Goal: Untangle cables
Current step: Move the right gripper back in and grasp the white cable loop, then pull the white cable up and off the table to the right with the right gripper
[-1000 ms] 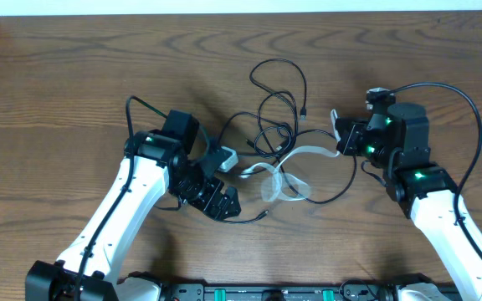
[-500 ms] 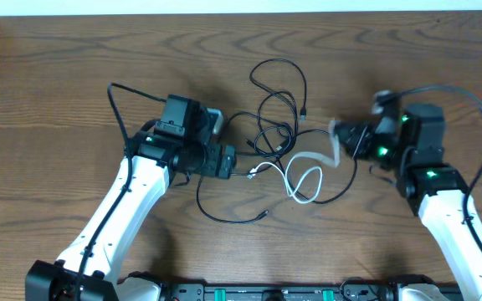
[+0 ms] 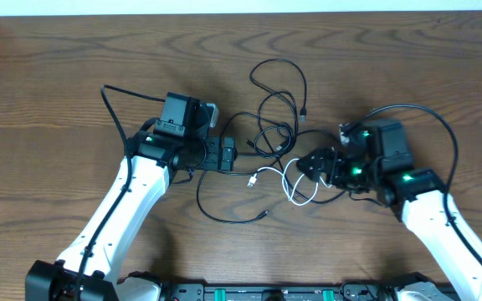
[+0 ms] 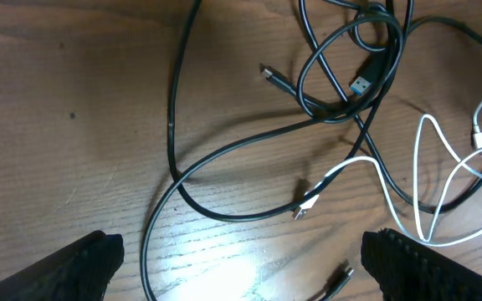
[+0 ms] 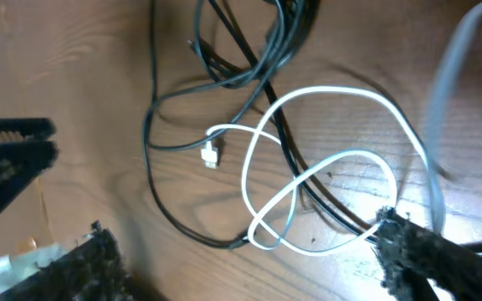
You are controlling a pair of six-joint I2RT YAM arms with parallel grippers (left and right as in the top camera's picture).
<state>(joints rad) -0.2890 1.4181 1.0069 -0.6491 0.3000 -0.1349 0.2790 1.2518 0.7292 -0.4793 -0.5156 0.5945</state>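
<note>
Ok so the thin black cords (image 3: 273,127) sit in a loose, overlapping heap near the middle of the brown wood-grain table (image 3: 74,67). One big loop sticks out toward 12 o'clock, and a long strand swings out toward 7 o'clock and ends in a small plug. The thin white cord (image 5: 333,90) lies at about 5 o'clock from that heap, curled into a couple of crossed loops and laid across at least one black strand. Its little white plug (image 4: 304,206) lies loose on the wood at the 9 o'clock end.

The left gripper (image 3: 227,156) is at 9 o'clock of the heap, pointing toward 3 o'clock. On its wrist cam the two fingers are spread wide at the bottom corners, so it's wide open and holding nothing. A black plug with a blue insert (image 4: 360,85) shows in the coil ahead of it.

The right gripper (image 3: 315,165) is at 4 o'clock of the heap, pointing toward 9 o'clock, right beside the white loops. Its fingers are spread wide too, with the white loops lying on the table between them. One loop runs right up to the finger (image 5: 425,259) on the right of that view, can't tell if it actually touches. Nothing gripped.
</note>
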